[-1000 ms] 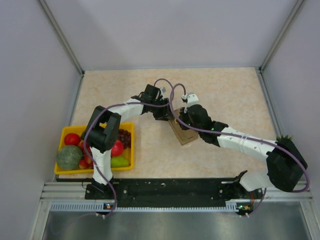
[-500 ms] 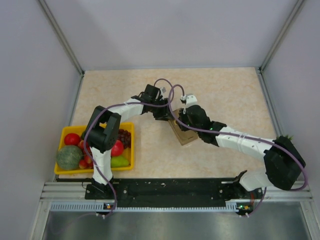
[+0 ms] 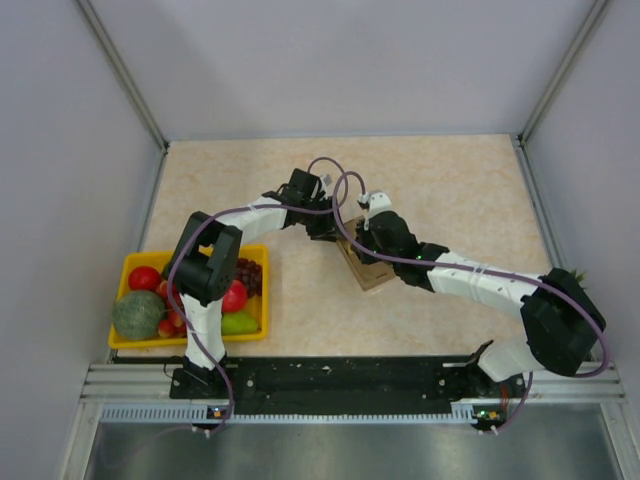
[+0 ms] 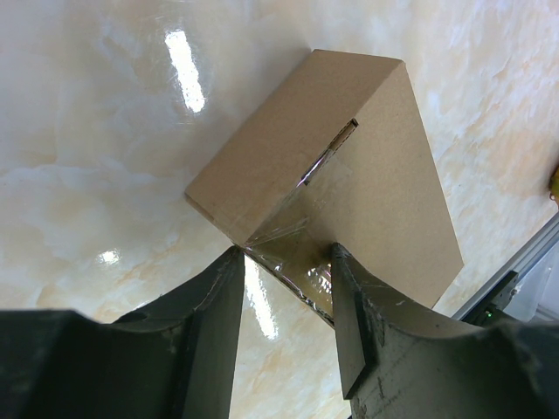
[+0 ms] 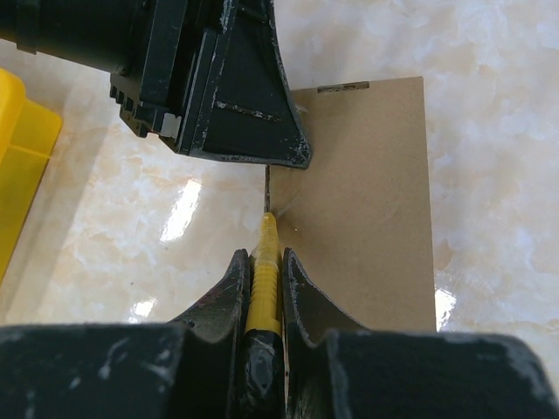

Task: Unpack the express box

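**Top external view.** The express box (image 3: pixel 368 272) lies on the desk (image 3: pixel 450 190), well apart from the yellow fruit tray (image 3: pixel 266 300), on the tray's right-arm side. Both arms converge on the box. The left end effector (image 3: pixel 330 228) meets the box end nearer the tray. The right end effector (image 3: pixel 362 243) hangs over the box, just beyond the left one as seen from the tray.

**Left wrist view.** The two fingers (image 4: pixel 214 301) straddle the taped corner of the box. Both pads appear to touch cardboard, so the left end effector is judged to be grasping the box and steadying it. Clear tape shows at the held corner.

**Right wrist view.** The right end effector (image 5: pixel 264 259) is clenched on a yellow cutter (image 5: pixel 265 231). The thin blade (image 5: pixel 266 188) meets the box edge that faces the tray, directly below the left end effector. The lid is closed, so unpacking has not begun.

**Hazards from this state.**
- Blade against left finger: the blade tip sits just beside it, so any further advance risks a collision.
- Box skid: if the left grasp is only partial, cutting force can push the box toward the tray.
- Deep cut: excess downward pressure can pass through the tape into the cardboard or the contents.
- Cutter twist: side load on the narrow handle can rotate it between the pads.
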Action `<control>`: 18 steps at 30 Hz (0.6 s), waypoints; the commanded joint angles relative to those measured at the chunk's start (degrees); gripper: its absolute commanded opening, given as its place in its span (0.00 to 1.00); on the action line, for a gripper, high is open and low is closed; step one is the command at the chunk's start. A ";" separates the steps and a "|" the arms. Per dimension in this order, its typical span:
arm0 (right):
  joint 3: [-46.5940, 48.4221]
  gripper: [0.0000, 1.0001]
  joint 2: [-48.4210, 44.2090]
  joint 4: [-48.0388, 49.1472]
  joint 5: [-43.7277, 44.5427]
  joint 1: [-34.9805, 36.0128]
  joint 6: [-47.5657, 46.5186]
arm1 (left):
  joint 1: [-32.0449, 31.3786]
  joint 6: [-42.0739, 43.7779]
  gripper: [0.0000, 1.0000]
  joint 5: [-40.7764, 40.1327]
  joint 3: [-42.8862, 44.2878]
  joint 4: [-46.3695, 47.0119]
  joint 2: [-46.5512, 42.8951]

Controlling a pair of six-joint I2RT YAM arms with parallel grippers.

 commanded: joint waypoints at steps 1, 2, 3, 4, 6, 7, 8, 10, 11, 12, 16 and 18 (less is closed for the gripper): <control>3.21 0.00 0.88 -0.38 0.61 1.37 -0.65 | 0.26 2.47 0.46 -3.13 -1.14 -2.58 1.49; 3.38 0.00 0.97 -1.95 0.88 1.63 -1.18 | 0.26 2.30 0.46 -3.13 -1.14 -2.58 1.49; 3.47 0.00 1.06 -2.66 0.97 1.98 -2.23 | 0.26 2.30 0.46 -3.22 -0.96 -2.49 1.49; 3.91 0.00 0.97 -3.62 1.93 2.94 -2.67 | 0.26 2.21 0.46 -3.31 -0.96 -2.66 1.58; 4.00 0.00 0.62 -6.00 2.64 4.00 -3.81 | 0.26 2.12 0.45 -3.66 -0.61 -2.93 1.76; 4.09 0.00 0.62 -6.70 3.60 4.53 -3.99 | 0.26 2.12 0.45 -3.92 -0.70 -3.02 1.76; 4.18 0.00 0.18 -7.49 3.78 5.41 -4.17 | 0.26 2.12 0.44 -4.18 -0.61 -3.10 2.02; 4.26 0.00 -0.26 -10.13 5.44 6.12 -4.43 | 0.26 2.12 0.43 -4.54 -0.61 -3.28 2.11; 4.26 0.00 -0.96 -11.01 5.89 6.64 -4.35 | 0.26 2.21 0.43 -4.80 -0.61 -3.46 2.20; 4.26 0.00 -1.40 -12.41 6.07 6.73 -4.43 | 0.34 2.21 0.43 -4.89 -0.61 -3.46 2.20; 4.61 0.00 -3.16 -16.28 6.24 6.73 -4.17 | 0.52 2.21 0.42 -5.24 -0.61 -3.54 2.28; 5.05 0.00 -3.86 -17.86 6.15 6.73 -3.82 | 0.52 2.21 0.41 -5.50 -0.61 -3.54 2.28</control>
